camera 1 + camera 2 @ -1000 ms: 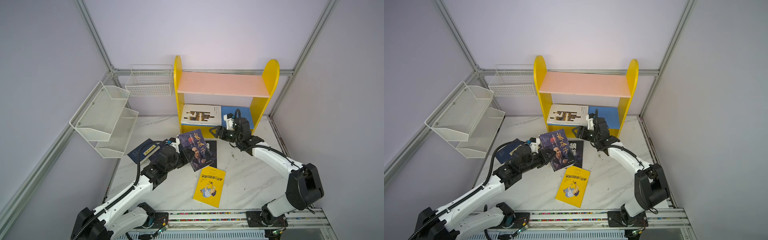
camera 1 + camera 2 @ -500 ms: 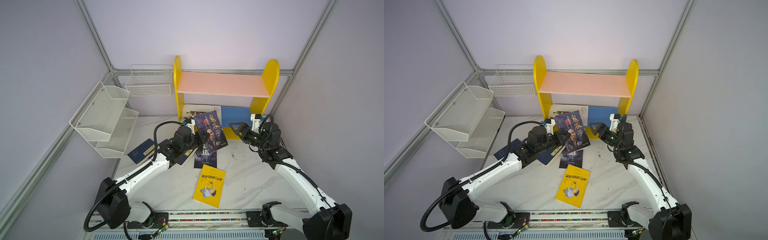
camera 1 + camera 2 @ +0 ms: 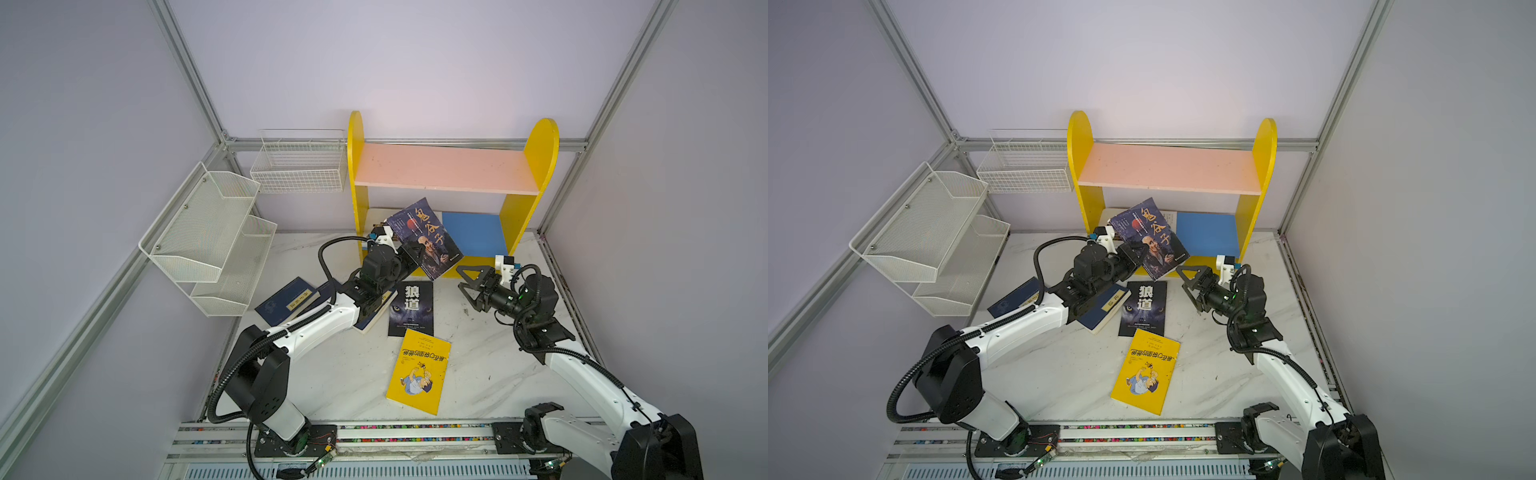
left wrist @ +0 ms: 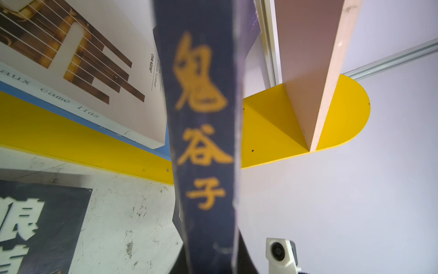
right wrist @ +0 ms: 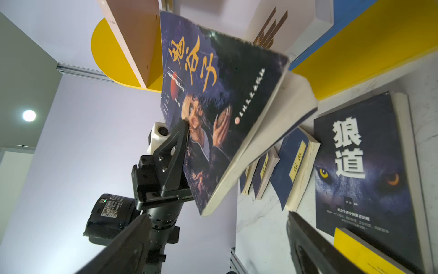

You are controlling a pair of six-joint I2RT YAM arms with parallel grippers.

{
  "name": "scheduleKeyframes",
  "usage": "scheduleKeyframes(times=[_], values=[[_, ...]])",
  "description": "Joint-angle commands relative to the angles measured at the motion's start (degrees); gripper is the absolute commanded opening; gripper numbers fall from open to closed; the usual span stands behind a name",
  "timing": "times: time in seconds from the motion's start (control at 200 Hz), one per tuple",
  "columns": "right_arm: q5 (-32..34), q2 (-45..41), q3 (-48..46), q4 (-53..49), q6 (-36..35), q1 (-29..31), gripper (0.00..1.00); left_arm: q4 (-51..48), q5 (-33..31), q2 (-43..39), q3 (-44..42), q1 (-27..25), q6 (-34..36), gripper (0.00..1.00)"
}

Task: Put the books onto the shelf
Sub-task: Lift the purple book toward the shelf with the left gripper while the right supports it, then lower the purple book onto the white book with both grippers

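Paperback aloft at the shelf: the left gripper [image 3: 415, 253] is clamped on the middle of the spine edge of the dark-blue portrait book [image 3: 428, 235]. It holds the book clear of the marble table [image 3: 345, 374], tilted, with the cover turned up and outward, right in front of the yellow shelf [image 3: 538, 153]. The book's upper edge sits below the pink upper board [image 3: 444, 168] and over the left half of the blue lower board [image 3: 473, 232]. Neither top view shows whether it touches that board. Behind it, a larger white book [image 4: 102, 54] already lies flat on the lower board, close to the left side panel. Seen from the right wrist camera, the held book's pages sag apart along its free edge.

The right gripper [image 3: 464, 289] hangs well above the table to the right of the held book, near the shelf's right foot. Its jaws are spread wide, holding nothing and pointing toward the book.

On the table, the black wolf-eyes book [image 3: 411, 307] lies flat just below the held one, with the yellow cartoon book [image 3: 417, 372] just beside it on the near side. Three navy books [image 5: 296, 170] with yellow labels lie in a row to the left, partly under the left arm [image 3: 316, 328]. A white mesh rack [image 3: 208, 232] and a white wire basket [image 3: 299, 166] hang on the left and rear walls, apart from the books.
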Motion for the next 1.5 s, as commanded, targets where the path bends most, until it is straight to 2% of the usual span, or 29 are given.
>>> scheduleKeyframes(times=[0.0, 0.255, 0.42, 0.49, 0.635, 0.785, 0.915, 0.985, 1.085, 1.155, 1.27, 1.33, 1.435, 1.49], values=[[-2.02, 0.74, 0.57, 11.47, 6.66, 0.20, 0.92, 11.23, -2.05, -0.94, 7.80, -1.01, -2.01, 0.00], [-2.44, 7.57, 2.52, 17.37, 10.12, 1.45, 0.91, 14.86, -2.93, 1.07, 7.95, -2.33, -4.94, 0.00], [-2.22, 12.68, 4.13, 25.65, 13.79, 1.47, 0.85, 14.93, -3.95, 1.33, 7.74, -3.75, -5.15, 0.00], [-1.28, 13.54, 5.30, 25.75, 13.33, 1.51, 0.76, 15.12, -4.11, 1.25, 7.34, -3.99, -5.27, 0.00], [1.44, 14.40, 5.72, 27.50, 13.51, 1.50, 0.45, 14.97, -4.95, 0.68, 6.31, -4.63, -5.25, 0.00], [3.15, 15.07, 5.36, 28.45, 13.60, 1.48, 0.25, 14.52, -5.24, -0.15, 5.26, -5.02, -5.25, 0.01], [2.15, 15.82, 6.04, 28.46, 12.29, 1.35, 0.20, 13.33, -4.63, -0.78, 4.67, -5.06, -4.87, 0.18], [0.57, 16.12, 6.72, 28.39, 11.33, 0.79, 0.19, 12.83, -4.28, -1.82, 3.33, -4.97, -4.01, 0.33], [-5.49, 17.28, 8.93, 27.51, 10.22, -0.71, 0.16, 10.53, -4.74, -4.39, 0.45, -4.24, -2.62, 0.55], [-10.26, 17.93, 9.91, 27.61, 10.04, -2.00, 0.15, 8.59, -3.99, -6.61, -1.94, -3.01, -1.91, 0.64], [-17.02, 17.93, 11.21, 27.47, 9.75, -3.59, 0.15, 6.66, -2.01, -9.96, -5.86, -0.23, -1.70, 0.73], [-20.65, 19.25, 11.98, 27.39, 9.32, -3.83, 0.15, 6.27, -1.39, -12.25, -7.52, 0.94, -1.48, 0.74], [-24.75, 19.85, 12.68, 27.01, 8.96, -3.95, 0.15, 6.36, -1.31, -14.71, -9.88, 2.42, -0.95, 0.74], [-25.43, 19.93, 12.51, 26.49, 8.70, -3.96, 0.16, 6.77, -1.40, -15.73, -10.64, 2.82, -0.38, 0.68]])
